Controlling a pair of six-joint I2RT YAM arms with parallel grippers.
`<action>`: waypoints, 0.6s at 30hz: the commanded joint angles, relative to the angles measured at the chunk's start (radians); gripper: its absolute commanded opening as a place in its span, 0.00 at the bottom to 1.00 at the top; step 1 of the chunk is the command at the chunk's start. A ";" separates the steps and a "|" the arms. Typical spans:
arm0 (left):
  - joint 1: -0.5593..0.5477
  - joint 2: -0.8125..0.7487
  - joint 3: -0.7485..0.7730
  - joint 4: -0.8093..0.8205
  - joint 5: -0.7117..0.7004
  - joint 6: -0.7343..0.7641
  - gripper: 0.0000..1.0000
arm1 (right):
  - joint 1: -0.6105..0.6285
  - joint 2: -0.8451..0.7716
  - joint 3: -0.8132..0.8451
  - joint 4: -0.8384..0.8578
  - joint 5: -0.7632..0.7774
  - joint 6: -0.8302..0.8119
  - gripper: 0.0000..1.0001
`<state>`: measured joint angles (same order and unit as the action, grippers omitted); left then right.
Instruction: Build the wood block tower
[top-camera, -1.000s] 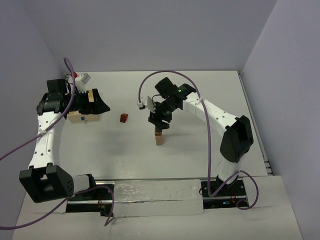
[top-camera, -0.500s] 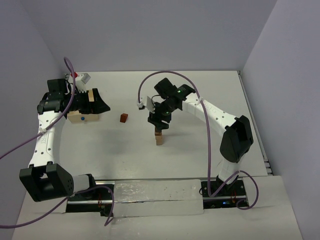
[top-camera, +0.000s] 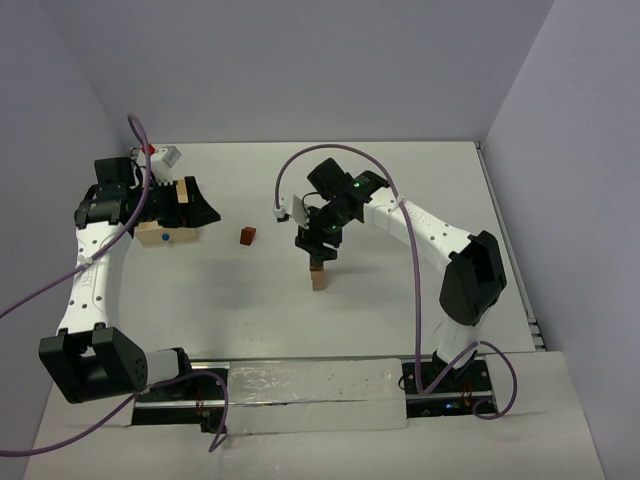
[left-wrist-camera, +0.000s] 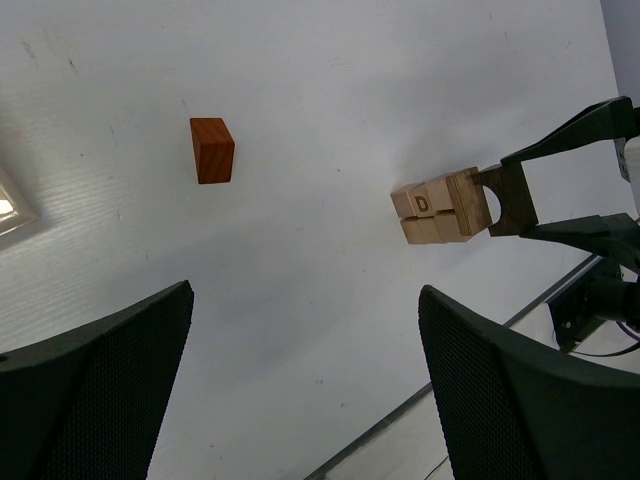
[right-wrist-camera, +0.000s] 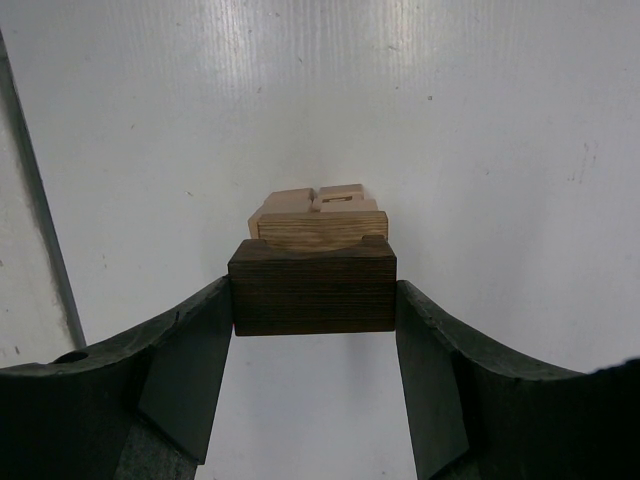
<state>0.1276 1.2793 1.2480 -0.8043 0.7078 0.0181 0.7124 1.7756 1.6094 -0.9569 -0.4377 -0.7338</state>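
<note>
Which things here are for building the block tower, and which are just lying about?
For the job:
tower
dark arch, in the right gripper above the tower
red-brown cube, loose to the tower's left, likely a spare block

Lying about:
tray at far left
left gripper, open and empty beside it

You'll find the stack of blocks (top-camera: 319, 279) mid-table, the arch piece (right-wrist-camera: 312, 285) on top, between the fingers of the right gripper (right-wrist-camera: 312, 300); a lone cube (top-camera: 247, 236) lies left, the tray (top-camera: 175, 238) farther left.
</note>
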 joint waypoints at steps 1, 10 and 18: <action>0.007 -0.015 0.014 0.030 0.007 -0.009 0.99 | 0.012 -0.008 -0.014 0.044 -0.006 -0.004 0.17; 0.007 -0.012 0.016 0.028 0.000 -0.009 0.99 | 0.011 0.001 -0.019 0.053 0.001 -0.006 0.19; 0.007 -0.005 0.019 0.031 -0.002 -0.009 0.99 | 0.012 0.001 -0.019 0.050 0.004 -0.014 0.20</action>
<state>0.1276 1.2793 1.2480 -0.8043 0.7075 0.0181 0.7158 1.7756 1.5955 -0.9348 -0.4335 -0.7341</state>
